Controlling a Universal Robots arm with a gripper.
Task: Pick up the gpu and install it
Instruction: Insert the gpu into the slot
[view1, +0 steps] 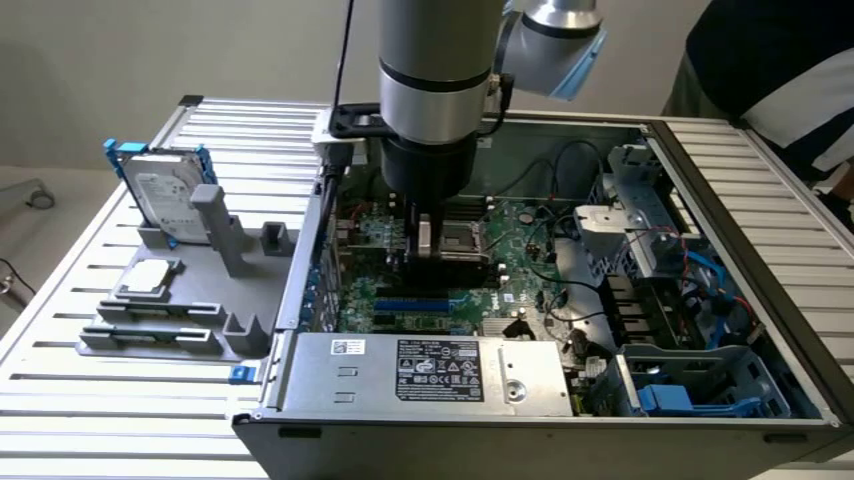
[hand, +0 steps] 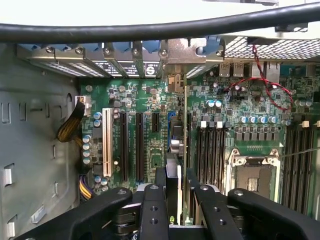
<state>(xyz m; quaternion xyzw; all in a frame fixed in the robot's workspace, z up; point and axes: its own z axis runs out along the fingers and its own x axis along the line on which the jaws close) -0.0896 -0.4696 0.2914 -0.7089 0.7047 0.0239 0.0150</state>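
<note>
My gripper (view1: 433, 248) is lowered into the open computer case (view1: 727, 215), over the green motherboard (view1: 514, 235). It is shut on the gpu (view1: 445, 268), which stands on edge between the fingers. In the wrist view the gpu (hand: 183, 130) runs edge-on from my gripper (hand: 178, 200) towards its silver end bracket (hand: 182, 55) at the case's rear slot openings. The black fingers (hand: 152, 205) press on it from both sides. The card lies alongside the long black expansion slots (hand: 139, 145). Whether its lower edge sits in a slot is hidden.
A white slot (hand: 106, 142), memory slots (hand: 210, 150) and the CPU socket (hand: 252, 177) flank the card. The power supply (view1: 427, 375) fills the case's near side. Outside the case, a grey holder (view1: 200, 300) carries a blue-framed hard drive (view1: 167, 195). A person (view1: 787, 70) stands at the exterior view's right.
</note>
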